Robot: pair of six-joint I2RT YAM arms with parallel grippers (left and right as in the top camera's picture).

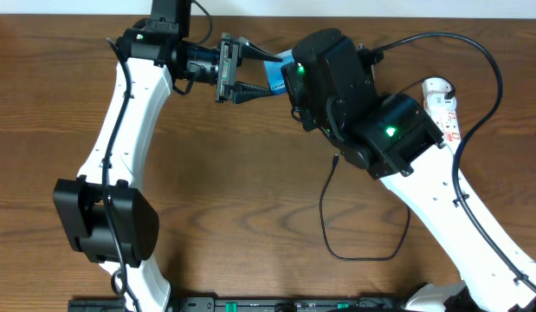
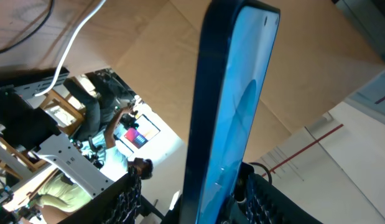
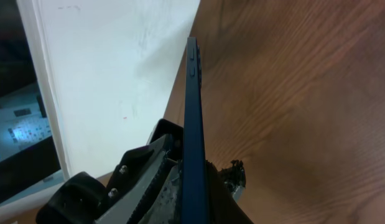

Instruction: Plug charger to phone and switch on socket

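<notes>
The phone (image 1: 273,75) is lifted off the table at the back, between the two arms. My right gripper (image 3: 193,177) is shut on its lower part and holds it edge-on; its thin dark side (image 3: 192,99) rises from the jaws. My left gripper (image 1: 247,84) is open, with one finger on each side of the phone's blue screen (image 2: 239,106) and a wide gap on one side. The charger (image 1: 328,217) lies looped on the table, its plug tip (image 1: 337,159) free beside the right arm. The socket (image 1: 442,104) lies at the far right.
The right arm's black wrist housing (image 1: 337,78) hides its jaws in the overhead view. A thick black robot cable (image 1: 475,52) arcs around the socket. The table's back edge meets a white wall (image 3: 117,74).
</notes>
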